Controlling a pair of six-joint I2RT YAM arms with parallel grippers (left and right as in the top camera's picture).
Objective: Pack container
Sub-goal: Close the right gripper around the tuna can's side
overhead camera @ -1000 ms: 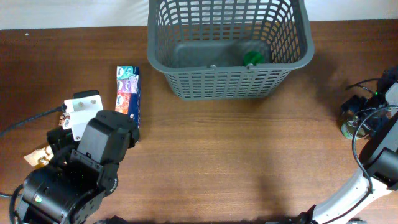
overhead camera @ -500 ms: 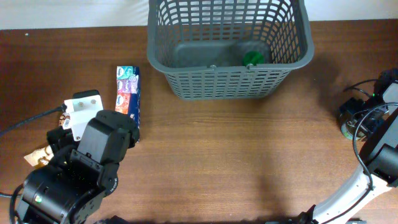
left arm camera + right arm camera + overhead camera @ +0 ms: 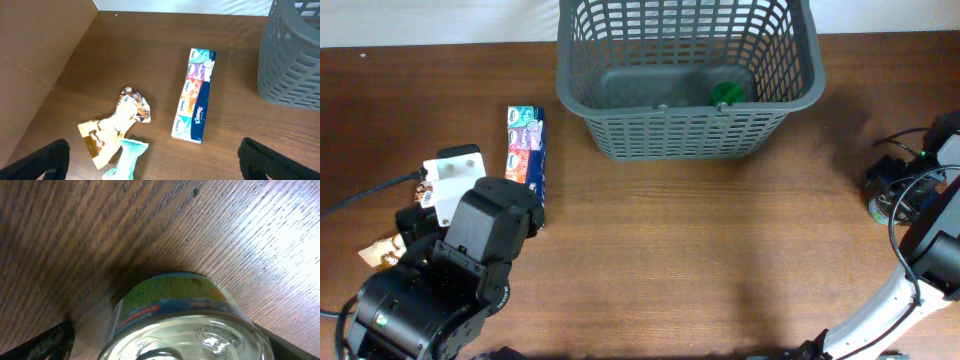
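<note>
Wooden table [image 3: 720,250], right edge: right gripper [image 3: 170,347] straddles tin can [image 3: 180,305], jaws wide apart, not closed on it.
Its target, the container [image 3: 680,130], lies at 10 o'clock; left gripper [image 3: 157,167] also wide, empty, container at its 2 o'clock.

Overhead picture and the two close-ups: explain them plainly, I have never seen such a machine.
The left arm and right arm are robot arms at a wooden table. The overhead picture looks down from above; each close-up comes from a camera on one arm's wrist. The left claw is open, facing a tissue pack and crumpled snack wrappers. The right claw stands open around a tin can on the table. Neither seems to grip anything. A grey basket holds a green-lidded jar.
</note>
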